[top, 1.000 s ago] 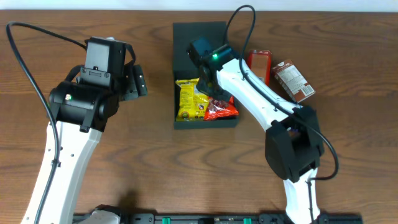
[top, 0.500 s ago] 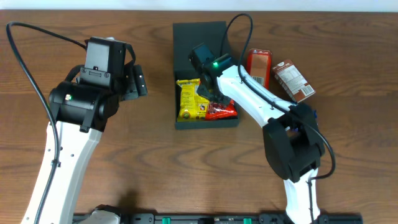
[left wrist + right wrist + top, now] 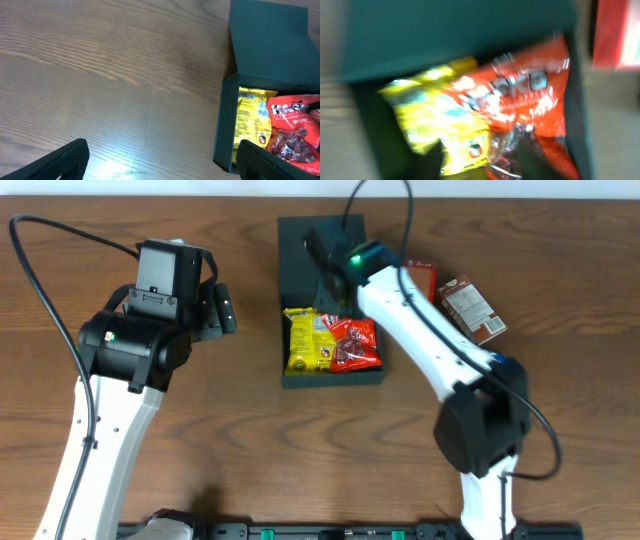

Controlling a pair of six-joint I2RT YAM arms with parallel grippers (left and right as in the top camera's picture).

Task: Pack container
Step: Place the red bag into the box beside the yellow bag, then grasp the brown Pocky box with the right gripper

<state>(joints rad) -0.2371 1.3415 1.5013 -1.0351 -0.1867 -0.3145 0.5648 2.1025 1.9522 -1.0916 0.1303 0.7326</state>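
Note:
The container (image 3: 290, 376) is a dark shallow box with its flap lid (image 3: 300, 235) open toward the far side. A yellow packet (image 3: 304, 340) and a red packet (image 3: 356, 345) lie side by side inside it. My right gripper (image 3: 328, 275) hovers above the box's far part, open and empty. Its blurred wrist view shows both fingers (image 3: 482, 157) over the yellow packet (image 3: 440, 115) and the red packet (image 3: 530, 95). My left gripper (image 3: 215, 310) is open and empty, left of the box. Its wrist view shows the fingers (image 3: 165, 165), the box wall (image 3: 225, 125) and both packets.
A red carton (image 3: 420, 280) and a brown carton (image 3: 472, 308) lie on the wooden table just right of the box, beside my right arm. The red carton's edge shows in the right wrist view (image 3: 617, 30).
My right gripper has risen and drawn back toward the far side of the box, leaving the red packet lying uncovered inside. The left arm has not moved.

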